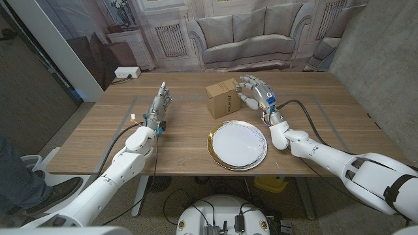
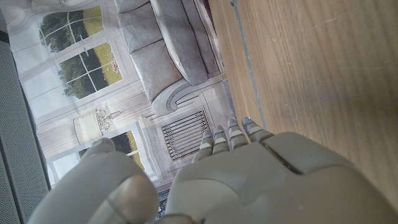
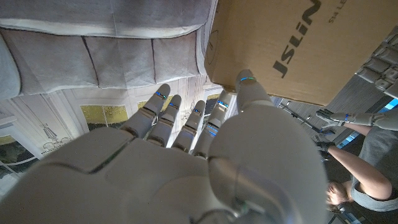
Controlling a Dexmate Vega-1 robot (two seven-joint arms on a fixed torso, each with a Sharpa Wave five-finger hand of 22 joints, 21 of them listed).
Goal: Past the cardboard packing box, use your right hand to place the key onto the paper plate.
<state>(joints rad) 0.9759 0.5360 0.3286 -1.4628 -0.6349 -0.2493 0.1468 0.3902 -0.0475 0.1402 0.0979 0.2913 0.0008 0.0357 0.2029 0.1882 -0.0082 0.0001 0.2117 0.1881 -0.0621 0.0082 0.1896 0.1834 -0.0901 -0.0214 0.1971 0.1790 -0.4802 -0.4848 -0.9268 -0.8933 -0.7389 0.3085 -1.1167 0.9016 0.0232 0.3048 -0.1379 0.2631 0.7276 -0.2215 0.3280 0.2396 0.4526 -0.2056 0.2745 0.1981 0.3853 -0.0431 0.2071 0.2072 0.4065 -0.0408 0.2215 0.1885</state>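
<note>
head view: paper plate (image 1: pixel 237 145) bare; right hand (image 1: pixel 255 91) beside cardboard box (image 1: pixel 223 98).

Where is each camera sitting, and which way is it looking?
Head view: sits on the robot's head, looks down at the wooden table, paper plate and cardboard box; both arms show, left hand and right hand.
Left wrist view: sits on the left wrist, looks along the left hand over the table toward a sofa backdrop.
Right wrist view: sits on the right wrist, looks along the right hand at the cardboard box.
Shared: head and right wrist views both show the box and right hand.
</note>
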